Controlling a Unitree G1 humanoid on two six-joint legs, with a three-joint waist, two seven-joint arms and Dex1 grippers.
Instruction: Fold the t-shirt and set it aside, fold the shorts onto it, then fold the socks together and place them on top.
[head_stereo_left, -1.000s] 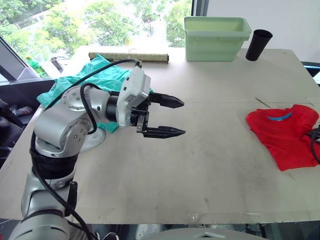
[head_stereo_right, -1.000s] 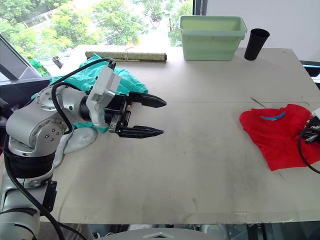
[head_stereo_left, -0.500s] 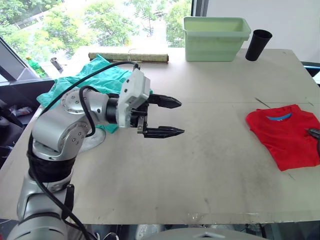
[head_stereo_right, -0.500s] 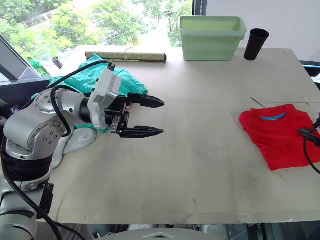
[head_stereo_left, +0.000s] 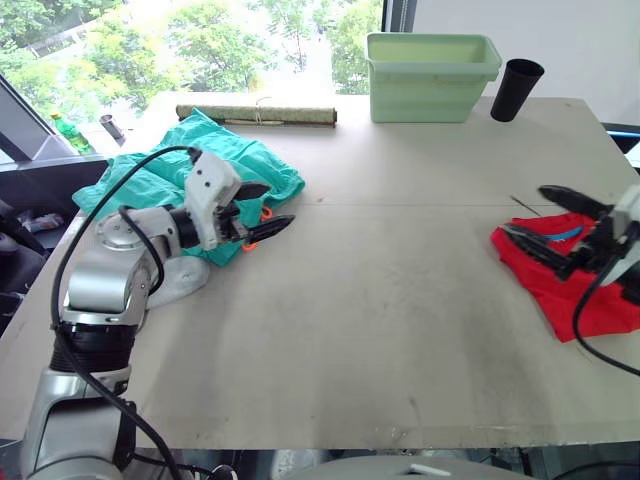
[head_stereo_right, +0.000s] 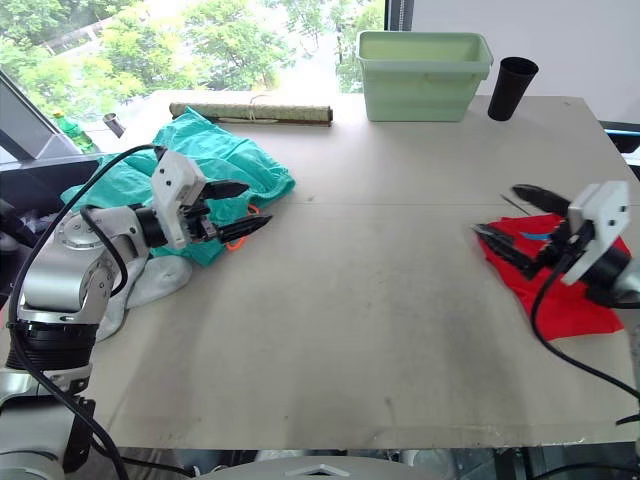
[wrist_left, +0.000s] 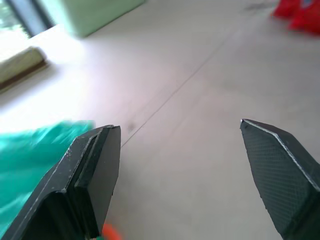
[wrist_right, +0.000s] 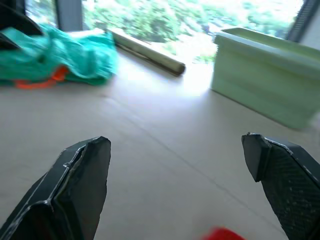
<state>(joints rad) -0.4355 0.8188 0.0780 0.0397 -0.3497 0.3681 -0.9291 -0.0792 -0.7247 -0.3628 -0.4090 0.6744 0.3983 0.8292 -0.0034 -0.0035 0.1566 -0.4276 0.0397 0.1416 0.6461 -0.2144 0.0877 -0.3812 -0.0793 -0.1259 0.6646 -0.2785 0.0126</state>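
Observation:
The red t-shirt (head_stereo_left: 590, 290) lies folded near the table's right edge. My right gripper (head_stereo_left: 528, 212) hovers open over its left part, with nothing between the fingers. The teal-green shorts (head_stereo_left: 200, 160) lie rumpled at the far left, and their orange drawstring (head_stereo_right: 236, 240) shows at the near edge. At that edge, just above the drawstring, my left gripper (head_stereo_left: 278, 204) is open and empty. A pale grey piece of fabric, apparently the socks (head_stereo_right: 160, 283), lies partly hidden under my left arm.
A light green bin (head_stereo_left: 432, 75) and a black cup (head_stereo_left: 517, 90) stand at the back of the table. A rolled mat (head_stereo_left: 257, 114) lies along the back edge behind the shorts. Bare tabletop (head_stereo_left: 400, 300) stretches between the two garments.
My left gripper has drawn back left from the table's middle to the shorts' edge. My right gripper has come in from the right edge, open, over the t-shirt.

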